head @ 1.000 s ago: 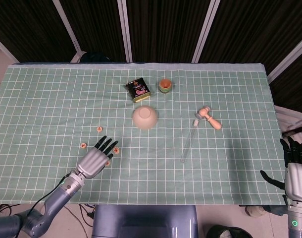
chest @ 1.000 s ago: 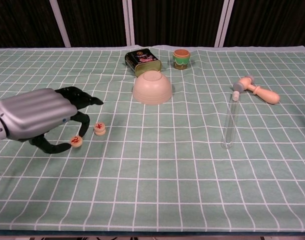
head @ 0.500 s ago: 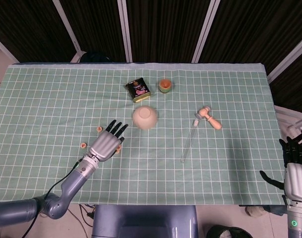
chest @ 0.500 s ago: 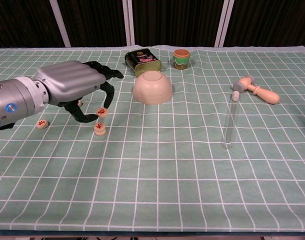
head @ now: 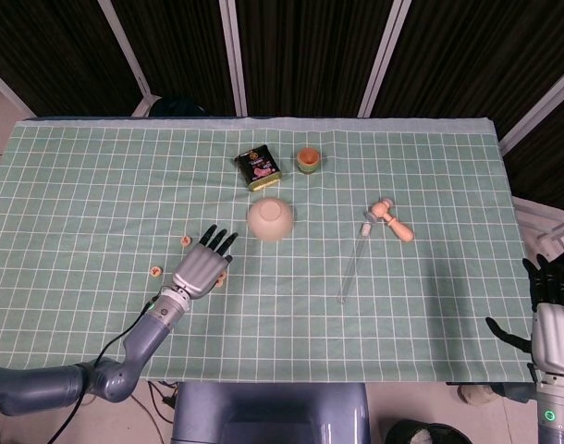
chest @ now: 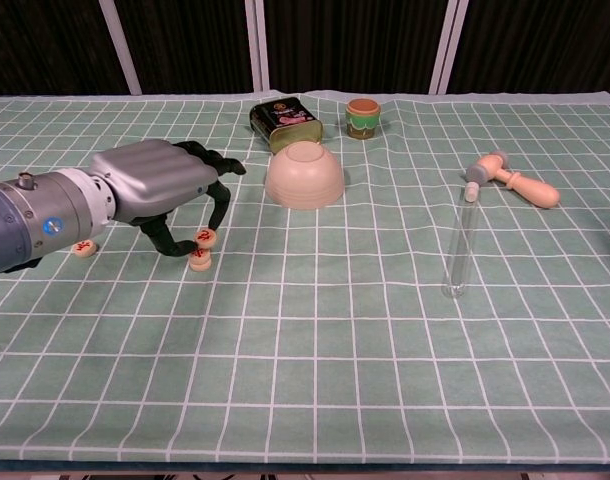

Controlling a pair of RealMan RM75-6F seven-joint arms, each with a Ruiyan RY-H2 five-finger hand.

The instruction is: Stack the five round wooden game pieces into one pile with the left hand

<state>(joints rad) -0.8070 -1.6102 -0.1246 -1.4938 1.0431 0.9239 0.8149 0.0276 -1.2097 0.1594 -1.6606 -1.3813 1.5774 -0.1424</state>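
My left hand (chest: 157,187) hovers low over the green checked cloth, left of the bowl. Its thumb and a finger pinch a round wooden piece (chest: 205,237) with a red mark, tilted, just above a stack of two pieces on the cloth. Another piece (chest: 83,247) lies to the left, by the wrist. From the head view the left hand (head: 199,270) covers the held piece; a piece (head: 185,240) lies just left of its fingers and another piece (head: 156,271) to its left. My right hand (head: 552,319) stays off the table at the lower right, holding nothing.
An upturned cream bowl (chest: 304,175) sits right of the left hand. Behind it stand a dark tin (chest: 285,122) and a small green jar (chest: 363,117). A glass tube (chest: 460,245) and a wooden mallet (chest: 513,180) lie at the right.
The left hand carried the pinched piece away from the table's near edge, towards the bowl, then lowered it close above the stack on the cloth. The right hand has not moved.
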